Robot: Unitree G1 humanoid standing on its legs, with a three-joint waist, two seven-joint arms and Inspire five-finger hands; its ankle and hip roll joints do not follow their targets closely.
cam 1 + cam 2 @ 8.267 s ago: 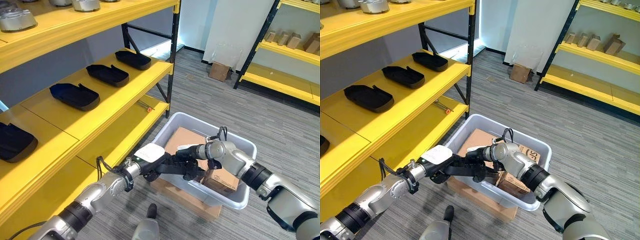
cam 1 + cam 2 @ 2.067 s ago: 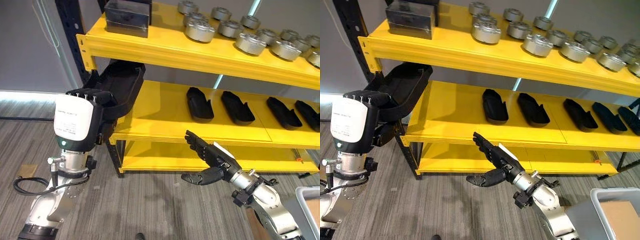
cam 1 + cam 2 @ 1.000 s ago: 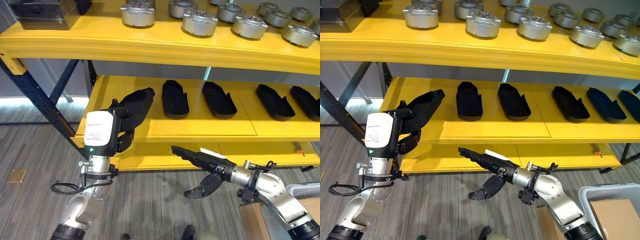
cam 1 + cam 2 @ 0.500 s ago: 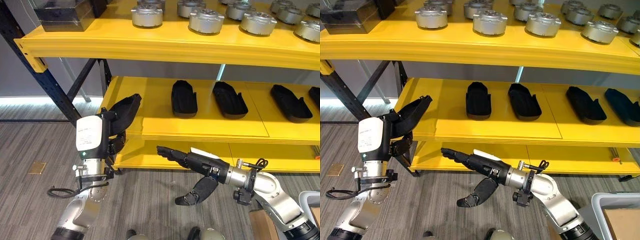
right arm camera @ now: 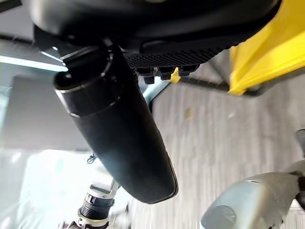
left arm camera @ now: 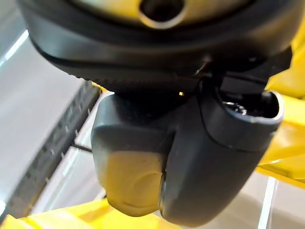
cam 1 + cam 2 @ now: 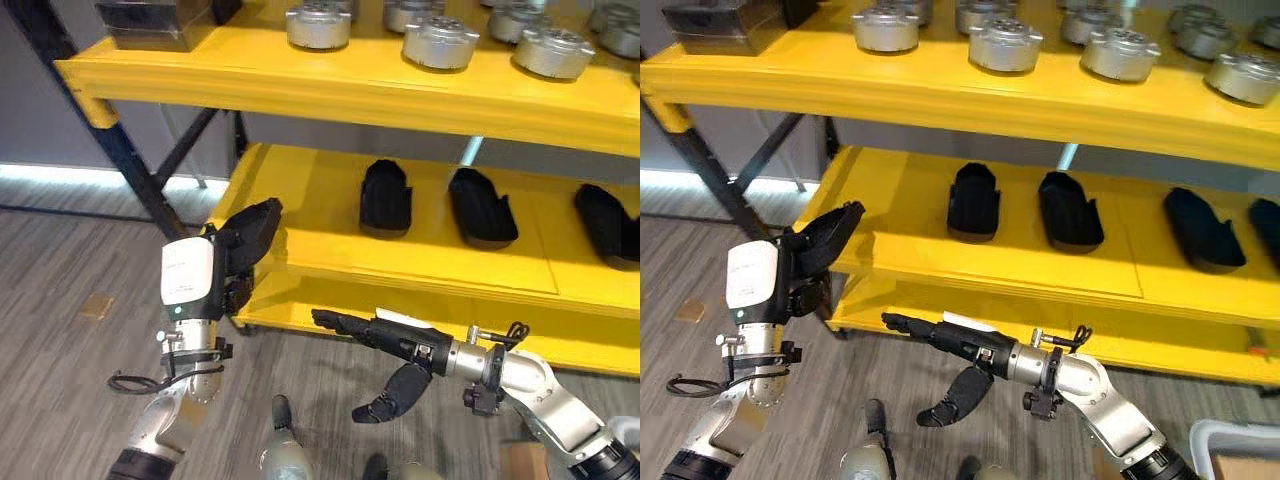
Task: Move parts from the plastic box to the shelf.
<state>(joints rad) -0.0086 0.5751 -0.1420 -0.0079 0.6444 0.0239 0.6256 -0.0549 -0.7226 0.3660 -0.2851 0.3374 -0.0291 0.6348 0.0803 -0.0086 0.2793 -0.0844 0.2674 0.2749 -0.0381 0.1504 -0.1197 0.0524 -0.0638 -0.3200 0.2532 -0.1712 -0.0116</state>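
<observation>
Left hand (image 7: 200,285) has its fingers curled round a black part (image 7: 250,232), holding it off the outer corner of the middle shelf (image 7: 320,250). It could clip the shelf's lip and twist free. Right hand (image 7: 395,340) hangs spread and empty, low.

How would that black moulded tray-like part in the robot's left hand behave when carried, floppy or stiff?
Probably stiff: the black moulded part sticks out past the left hand without drooping. Likely light, since one hand holds it up alone. Its flat base, as on those lying on the yellow shelf, suggests it won't roll.
</observation>
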